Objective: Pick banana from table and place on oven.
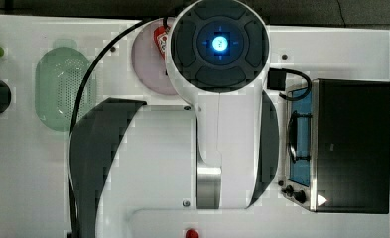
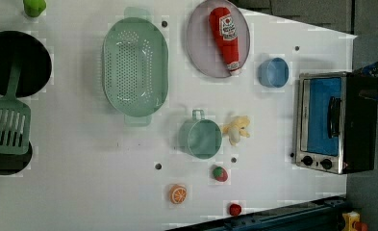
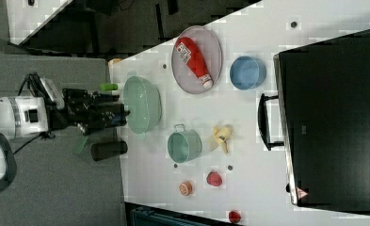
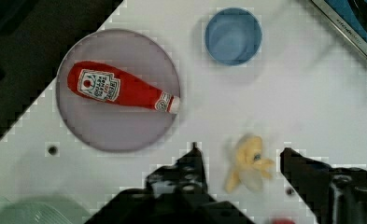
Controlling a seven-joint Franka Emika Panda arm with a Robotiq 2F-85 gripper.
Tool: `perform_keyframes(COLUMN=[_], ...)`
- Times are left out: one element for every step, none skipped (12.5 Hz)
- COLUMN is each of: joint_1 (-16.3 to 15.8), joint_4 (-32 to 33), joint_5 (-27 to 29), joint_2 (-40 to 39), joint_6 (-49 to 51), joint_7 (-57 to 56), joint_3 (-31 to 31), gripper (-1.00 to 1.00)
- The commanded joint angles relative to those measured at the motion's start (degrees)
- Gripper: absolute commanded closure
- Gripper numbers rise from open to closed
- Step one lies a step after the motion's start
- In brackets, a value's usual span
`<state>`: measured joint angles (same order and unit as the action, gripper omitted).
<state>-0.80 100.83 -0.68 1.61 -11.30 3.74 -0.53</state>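
The banana [image 2: 236,129] lies on the table [image 2: 81,183] between the green mug [image 2: 201,138] and the oven [image 2: 333,122]. The gripper [image 4: 239,161] hangs above it, open and empty. I think it should go straight down and pinch the banana's middle.

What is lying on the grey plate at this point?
A red ketchup bottle lies on its side on the grey plate, with nothing else on it. In the top view the arm covers most of this plate.

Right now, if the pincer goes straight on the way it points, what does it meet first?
Likely the banana: the wrist view shows it between the open pincer fingers, lying on the table. Depth is unclear, so alignment is uncertain.
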Motion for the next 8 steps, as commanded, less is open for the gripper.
perform_keyframes(joint_1=[1.9, 1.9, 1.9, 1.9, 1.9, 1.9, 1.9, 1.9], joint_4=[10.7, 10.7, 10.7, 10.7, 10.8, 11.3, 12.2, 13.2], joint_5=[-0.3, -0.3, -0.3, -0.3, -0.3, -0.3, -0.3, -0.3], joint_2=[21.0, 21.0, 21.0, 21.0, 20.8, 20.5, 19.8, 18.8], joint_6=[11.2, 11.2, 11.2, 11.2, 11.2, 11.1, 10.8, 9.8], joint_7=[2.3, 2.3, 2.3, 2.3, 2.3, 2.3, 2.3, 2.3], joint_3=[-0.7, -0.7, -0.7, -0.7, -0.7, -0.7, -0.7, -0.7], gripper=[-0.60, -0.81, -1.00, -1.00, -1.00, -1.00, -1.00, -1.00])
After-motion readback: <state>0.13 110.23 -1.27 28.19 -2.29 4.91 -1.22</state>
